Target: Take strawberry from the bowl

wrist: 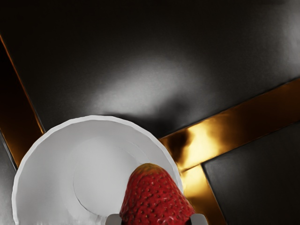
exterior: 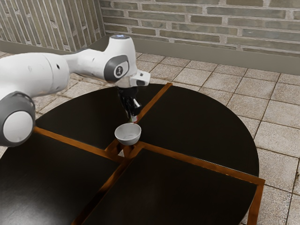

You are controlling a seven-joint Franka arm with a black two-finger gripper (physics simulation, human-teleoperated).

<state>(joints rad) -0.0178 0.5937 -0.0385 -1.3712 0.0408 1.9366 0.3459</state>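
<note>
Near the middle of the exterior view, just above the far rim of an upright white bowl (exterior: 128, 136), a black gripper (exterior: 135, 120) points downward. Its jaws are clamped on a red strawberry (wrist: 156, 199), pressing it from both flanks, presumably so that it cannot roll free. The berry hangs by the bowl's rim, overlapping it in the wrist view, probably raised to clear the wall. The bowl rests flat on the dark round table (exterior: 206, 136), which should keep it steady.

No text is readable, though the arm (exterior: 44, 72) seemingly bears a small emblem (exterior: 119, 71).
</note>
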